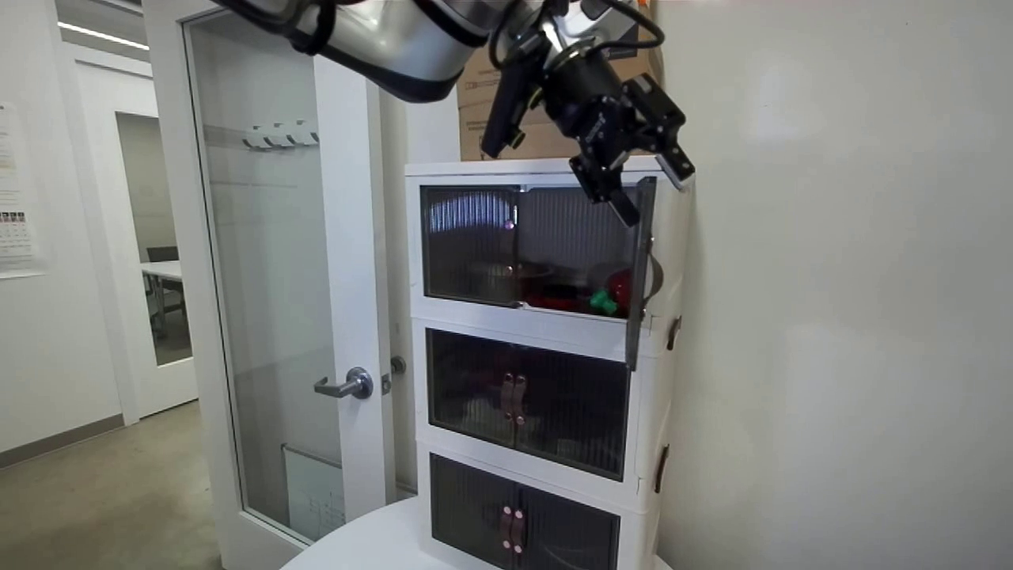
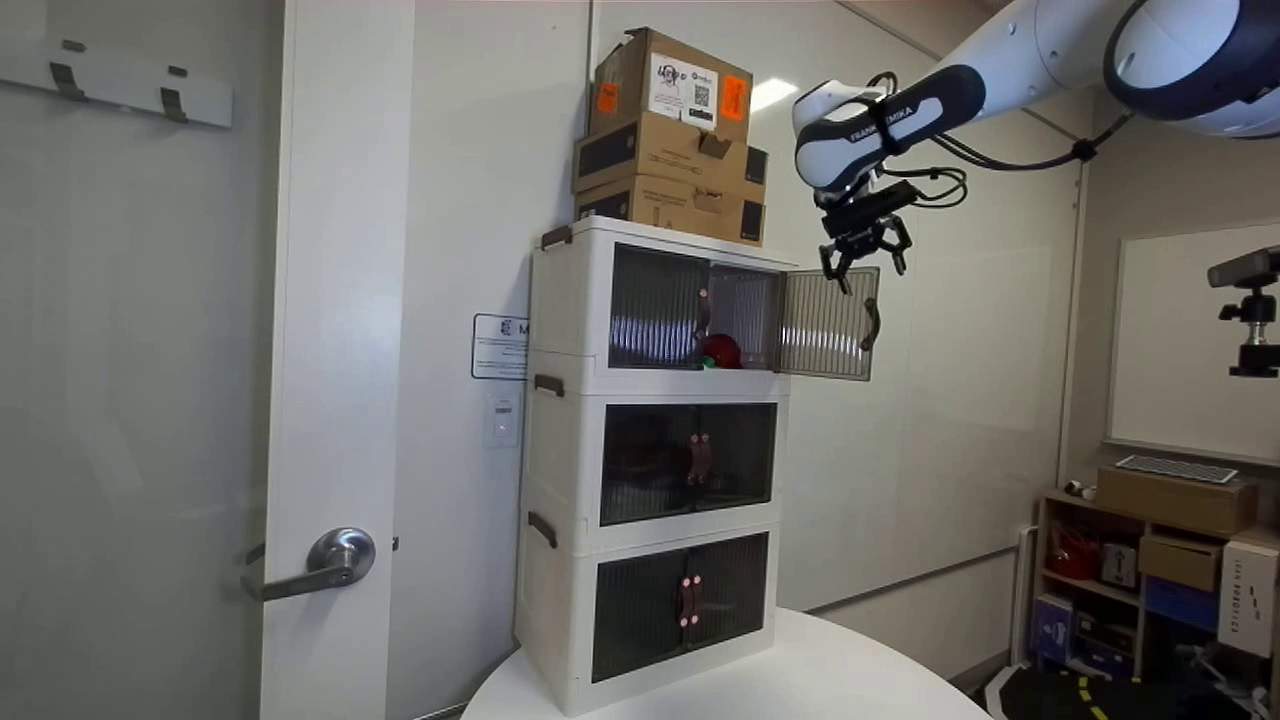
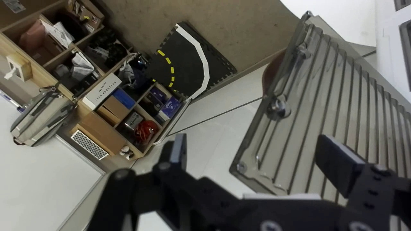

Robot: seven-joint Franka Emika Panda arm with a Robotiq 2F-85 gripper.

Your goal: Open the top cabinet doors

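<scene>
hovering with gripper [image 1: 659, 199] spread near open top door [image 2: 826, 325]; best to back clear; hook handle [image 2: 703, 312] of shut top door [image 2: 652, 308]; then draw gently toward edge of desk [image 2: 860, 672]

Cabinet [image 2: 690, 384] on table [image 2: 850, 670]: boxes [image 2: 675, 158] atop at twelve o'clock, one top door [image 2: 825, 325] at two, room door [image 2: 335, 360] at nine.

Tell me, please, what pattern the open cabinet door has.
The open door has parallel ridges, clearest in the wrist view.
</scene>
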